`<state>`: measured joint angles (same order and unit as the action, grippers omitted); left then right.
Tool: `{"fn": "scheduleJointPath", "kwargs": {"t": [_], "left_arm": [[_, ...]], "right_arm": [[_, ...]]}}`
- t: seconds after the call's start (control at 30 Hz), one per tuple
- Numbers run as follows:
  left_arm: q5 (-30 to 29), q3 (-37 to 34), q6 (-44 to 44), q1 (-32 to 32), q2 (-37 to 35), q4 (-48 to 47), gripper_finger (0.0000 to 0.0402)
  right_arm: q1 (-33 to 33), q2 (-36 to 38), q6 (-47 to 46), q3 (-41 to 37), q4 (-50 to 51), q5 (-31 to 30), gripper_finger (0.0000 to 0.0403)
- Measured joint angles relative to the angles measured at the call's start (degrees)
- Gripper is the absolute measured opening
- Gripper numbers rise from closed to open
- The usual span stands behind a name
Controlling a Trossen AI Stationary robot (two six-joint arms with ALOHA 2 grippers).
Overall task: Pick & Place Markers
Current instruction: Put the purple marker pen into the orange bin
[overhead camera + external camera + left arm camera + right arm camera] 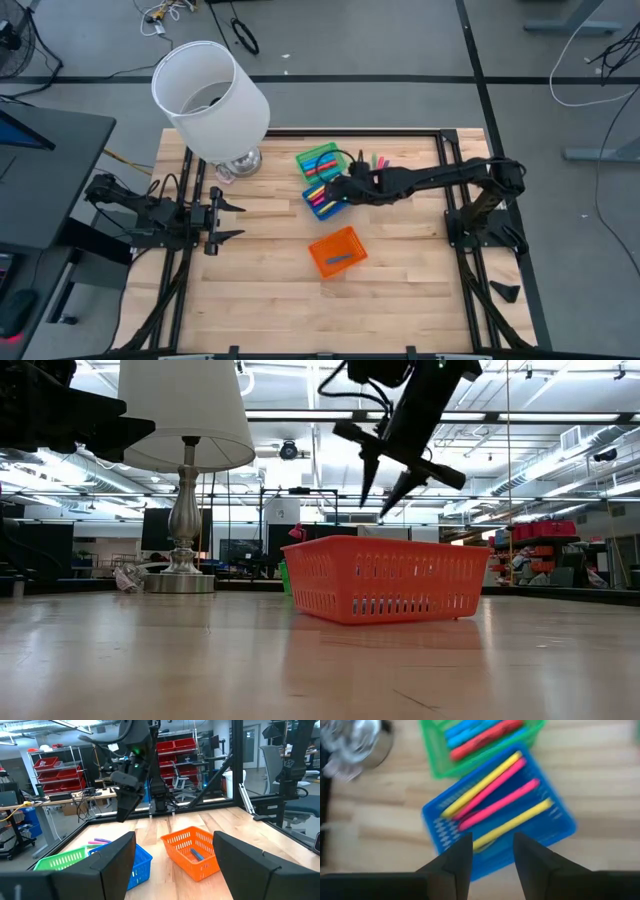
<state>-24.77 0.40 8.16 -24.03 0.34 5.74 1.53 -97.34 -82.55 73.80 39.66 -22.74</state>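
Yellow and pink markers lie in the blue tray. Blue and red markers lie in the green tray. One blue marker lies in the orange tray. A few loose markers rest flat on the table beyond the trays. My right gripper hovers open above the blue tray, fingers pointing down, holding nothing; the low view shows it well above the table. My left gripper waits open at the table's left side.
A table lamp with a white shade stands on its metal base at the far left, close to the green tray. Bare wood lies between the left gripper and the trays and along the near edge. Black frame rails border the table.
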Motion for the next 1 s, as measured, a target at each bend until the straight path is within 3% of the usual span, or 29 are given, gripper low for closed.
{"fn": "scheduleJointPath", "kwargs": {"t": [0.3,0.5,1.0], "left_arm": [[0.0,0.02,0.0,0.01,0.02,0.0,0.0273],[0.0,0.02,-0.02,0.01,0.02,0.0,0.0273],[0.0,0.0,0.0,0.02,0.02,0.0,0.0273]], "right_arm": [[2.17,0.41,1.02,-0.32,1.69,-3.51,0.0139],[4.26,3.31,11.48,-3.99,-1.52,-3.4,0.0139],[14.88,10.93,8.98,-14.56,-0.55,-3.24,0.0139]]}}
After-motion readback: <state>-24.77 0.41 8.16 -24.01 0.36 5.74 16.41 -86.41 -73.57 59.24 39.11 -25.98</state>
